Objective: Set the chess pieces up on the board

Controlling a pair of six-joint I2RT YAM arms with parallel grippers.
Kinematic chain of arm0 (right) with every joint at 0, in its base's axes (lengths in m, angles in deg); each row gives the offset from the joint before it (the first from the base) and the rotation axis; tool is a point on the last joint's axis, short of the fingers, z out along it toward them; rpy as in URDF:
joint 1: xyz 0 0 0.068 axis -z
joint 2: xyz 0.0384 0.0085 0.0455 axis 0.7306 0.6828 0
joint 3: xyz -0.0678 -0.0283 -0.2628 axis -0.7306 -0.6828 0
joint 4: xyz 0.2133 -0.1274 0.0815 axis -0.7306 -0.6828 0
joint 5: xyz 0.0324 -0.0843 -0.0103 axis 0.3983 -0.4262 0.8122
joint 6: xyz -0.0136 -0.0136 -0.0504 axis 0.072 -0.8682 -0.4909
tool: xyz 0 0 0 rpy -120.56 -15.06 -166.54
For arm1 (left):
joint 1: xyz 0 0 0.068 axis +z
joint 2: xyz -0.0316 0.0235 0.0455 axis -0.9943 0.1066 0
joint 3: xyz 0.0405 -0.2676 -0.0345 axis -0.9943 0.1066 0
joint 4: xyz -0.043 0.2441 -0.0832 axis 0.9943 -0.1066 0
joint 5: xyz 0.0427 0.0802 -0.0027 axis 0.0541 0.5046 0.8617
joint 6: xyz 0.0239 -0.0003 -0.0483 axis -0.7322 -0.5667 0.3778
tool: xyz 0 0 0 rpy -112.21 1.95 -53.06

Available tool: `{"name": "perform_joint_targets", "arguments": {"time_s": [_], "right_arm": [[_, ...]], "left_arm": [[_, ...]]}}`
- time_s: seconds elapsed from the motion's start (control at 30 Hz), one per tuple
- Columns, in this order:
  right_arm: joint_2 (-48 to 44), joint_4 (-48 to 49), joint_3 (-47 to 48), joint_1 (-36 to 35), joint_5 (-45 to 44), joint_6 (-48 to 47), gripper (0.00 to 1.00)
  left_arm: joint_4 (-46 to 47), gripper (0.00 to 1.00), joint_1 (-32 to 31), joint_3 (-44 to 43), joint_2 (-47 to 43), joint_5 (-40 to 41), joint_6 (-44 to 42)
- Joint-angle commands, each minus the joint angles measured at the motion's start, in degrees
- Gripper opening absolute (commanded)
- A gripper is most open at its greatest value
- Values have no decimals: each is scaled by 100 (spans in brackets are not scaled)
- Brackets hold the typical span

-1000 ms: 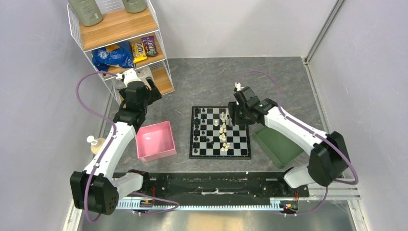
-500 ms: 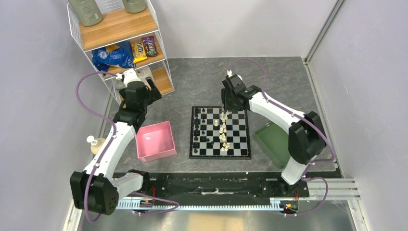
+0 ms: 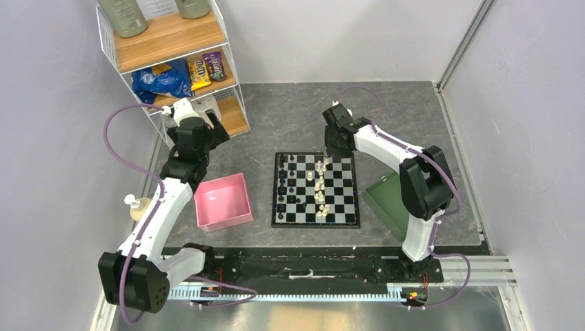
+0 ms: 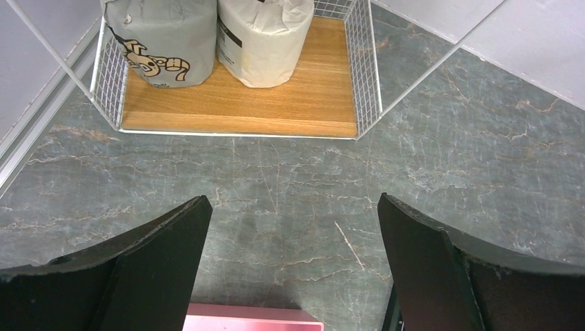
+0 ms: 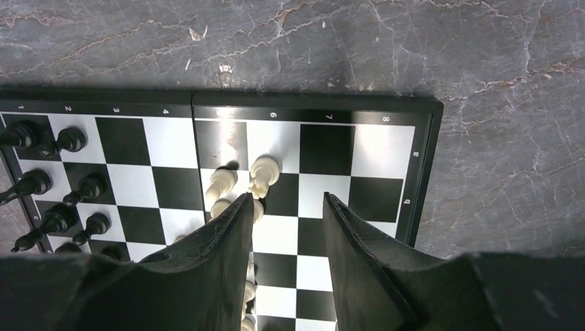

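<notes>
Grey marbled table between pale walls, with a wire-and-wood shelf unit at the far left corner; square black-and-white chequered chessboard with dark border at the table's middle, between a pink square tray on its left and a green tray on its right, partly hidden by the right arm; tiny black chess pieces stand in two lines along the board's left edge, apparently at their home squares, number too small to tell; tiny cream-white chess pieces bunched in a ragged line down the board's middle, the two lines of squares along the right edge bare; right gripper above the far end of the board, jaws partly spread with squares and a few white pieces showing between them, the pieces close to its left finger, nothing pinched; left gripper spread wide over bare table near the shelf, holding nothing; judged status: black side largely done, white side not yet ranged along its edge, roughly half the work left
</notes>
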Motion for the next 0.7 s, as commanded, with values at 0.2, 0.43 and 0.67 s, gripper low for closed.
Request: {"name": "perform_joint_targets", "arguments": {"time_s": [0.2, 0.43, 0.67], "right_arm": [[412, 82, 520, -16, 246, 4, 49], [578, 69, 546, -14, 184, -25, 44], [664, 68, 602, -12, 153, -61, 41]], "left_arm": [[178, 99, 17, 35, 21, 180, -176], [209, 99, 18, 52, 30, 242, -197], [249, 100, 18, 62, 51, 251, -195]]}}
